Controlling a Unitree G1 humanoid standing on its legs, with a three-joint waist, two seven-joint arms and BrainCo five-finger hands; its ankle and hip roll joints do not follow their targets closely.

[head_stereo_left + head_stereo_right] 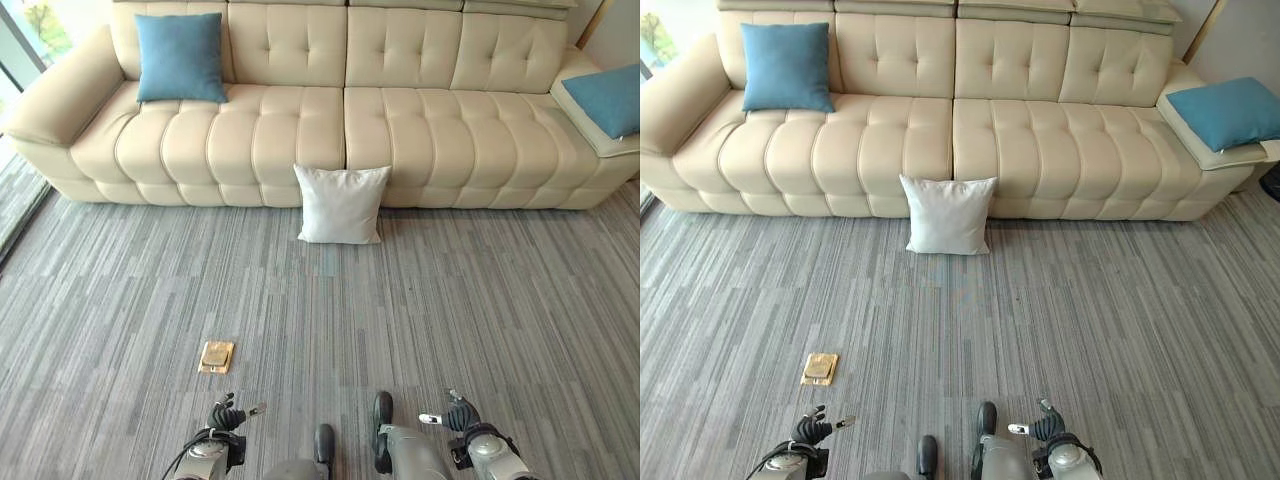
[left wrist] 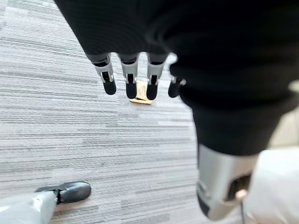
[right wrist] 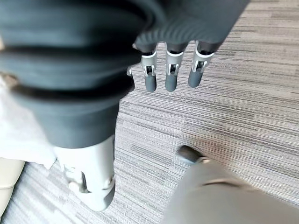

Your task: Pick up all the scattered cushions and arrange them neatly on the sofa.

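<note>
White cushion [image 1: 341,204] on carpet [image 1: 450,300] vs sofa [image 1: 420,120] front, both hands low

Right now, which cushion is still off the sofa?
The white cushion: it stands on the carpet, leaning against the sofa front at the middle. Both blue cushions rest on the sofa.

Right hand over grey carpet, holding nothing.

Right hand [image 3: 169,74]: dark ribbed cover, silver fingers [image 3: 171,77] with dark tips hanging straight and relaxed above the striped grey carpet [image 3: 243,107], not touching it. At one edge, a white soft shape, probably a cushion [image 3: 18,130], with a cream sofa [image 3: 7,179] corner just beside it.
</note>
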